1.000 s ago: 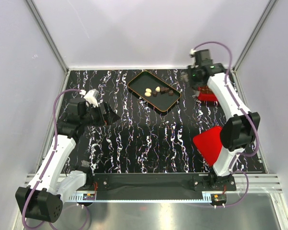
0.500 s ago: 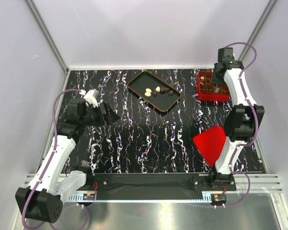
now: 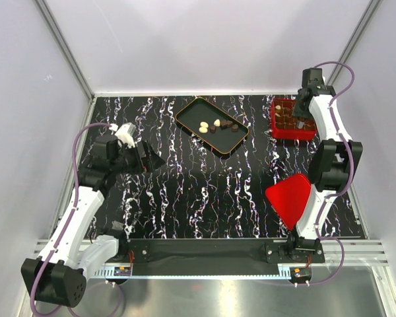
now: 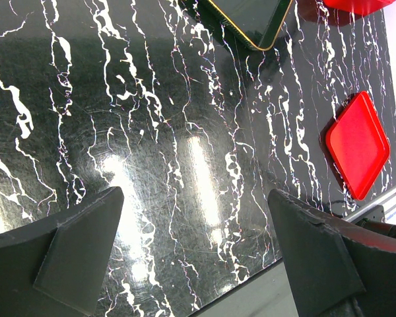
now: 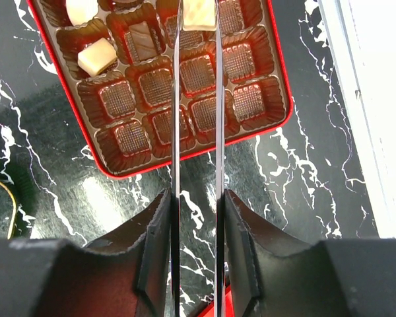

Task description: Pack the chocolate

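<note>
My right gripper [image 3: 297, 120] hangs over the red gridded box [image 3: 309, 134] at the back right. Two long thin metal blades [image 5: 175, 99] run out from its fingers. Between their tips sits a cream-white square chocolate [image 5: 198, 13], above the box's far cells, and the gripper is opening. More pieces lie in cells at the box's upper left, among them a cream square [image 5: 97, 56]. Several more chocolates [image 3: 218, 125] lie in the black tray [image 3: 185, 119]. My left gripper [image 4: 195, 218] is open above the bare table.
The flat red lid [image 3: 289, 198] lies by the right arm's base and also shows in the left wrist view as the lid [image 4: 358, 144]. The tray's corner [image 4: 251, 20] is at that view's top. White walls and metal rails border the marbled black table [image 3: 204, 191].
My right arm has swung right, uncovering the red box, and its blades now stand over the box with the cream piece. The left arm has not moved.
</note>
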Controlling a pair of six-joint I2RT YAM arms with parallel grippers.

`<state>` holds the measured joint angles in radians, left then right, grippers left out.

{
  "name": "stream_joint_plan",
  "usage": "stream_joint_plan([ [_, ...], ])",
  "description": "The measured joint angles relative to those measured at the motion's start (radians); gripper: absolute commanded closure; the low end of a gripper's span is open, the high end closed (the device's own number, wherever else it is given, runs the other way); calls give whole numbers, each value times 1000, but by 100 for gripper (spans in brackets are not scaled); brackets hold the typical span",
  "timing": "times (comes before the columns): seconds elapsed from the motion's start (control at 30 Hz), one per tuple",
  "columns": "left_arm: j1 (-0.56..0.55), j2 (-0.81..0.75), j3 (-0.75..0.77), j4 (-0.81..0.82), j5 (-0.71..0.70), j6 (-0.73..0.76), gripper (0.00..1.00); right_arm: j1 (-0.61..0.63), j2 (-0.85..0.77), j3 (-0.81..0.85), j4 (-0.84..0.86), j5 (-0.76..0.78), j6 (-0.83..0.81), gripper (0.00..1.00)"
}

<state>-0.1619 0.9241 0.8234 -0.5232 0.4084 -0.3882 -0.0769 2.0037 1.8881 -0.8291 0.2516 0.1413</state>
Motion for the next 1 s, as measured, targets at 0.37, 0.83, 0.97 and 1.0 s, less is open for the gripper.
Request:
stream_joint_plan([
  [0.37,0,0,0,0,0,0,1,-2,51,0,13,-10,-3,53],
  [0.83,0,0,0,0,0,0,1,5,21,6,11,-58,13,50],
  [0.97,0,0,0,0,0,0,1,47,-45,3,7,-85,21,50],
  [1.0,0,0,0,0,-1,0,1,57,-65,0,8,-89,22,50],
])
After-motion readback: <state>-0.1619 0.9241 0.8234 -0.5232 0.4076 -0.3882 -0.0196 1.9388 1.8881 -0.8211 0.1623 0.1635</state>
